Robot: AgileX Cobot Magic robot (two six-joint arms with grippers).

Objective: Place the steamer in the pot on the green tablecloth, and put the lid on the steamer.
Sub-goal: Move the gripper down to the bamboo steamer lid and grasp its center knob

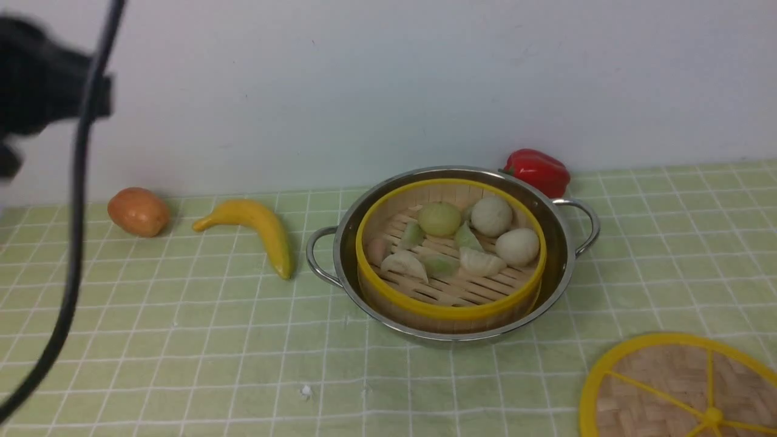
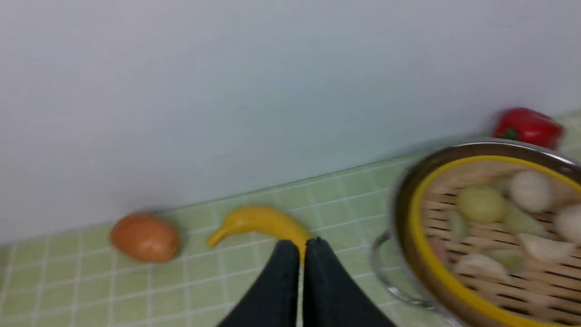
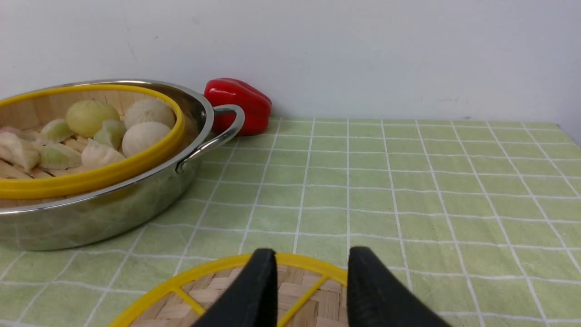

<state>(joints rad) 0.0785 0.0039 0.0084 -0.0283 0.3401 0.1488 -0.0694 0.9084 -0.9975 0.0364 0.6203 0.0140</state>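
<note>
The steamer (image 1: 450, 311), a bamboo basket with yellow rims holding white and pale green buns, sits inside the steel pot (image 1: 348, 243) at the middle of the green tablecloth (image 1: 182, 340). The lid (image 1: 661, 376), a woven disc with yellow spokes, lies flat on the cloth at the front right, cut off by the frame edge. In the left wrist view my left gripper (image 2: 302, 247) is shut on nothing, raised left of the pot (image 2: 408, 181). My right gripper (image 3: 311, 256) hangs part open, high above the table, holding nothing.
A banana (image 1: 255, 233) and a brown potato-like toy (image 1: 138, 211) lie left of the pot. A red pepper (image 1: 537, 171) rests behind it against the white wall. The blurred left arm (image 1: 36, 85) and its black cable (image 1: 73, 243) hang at the far left.
</note>
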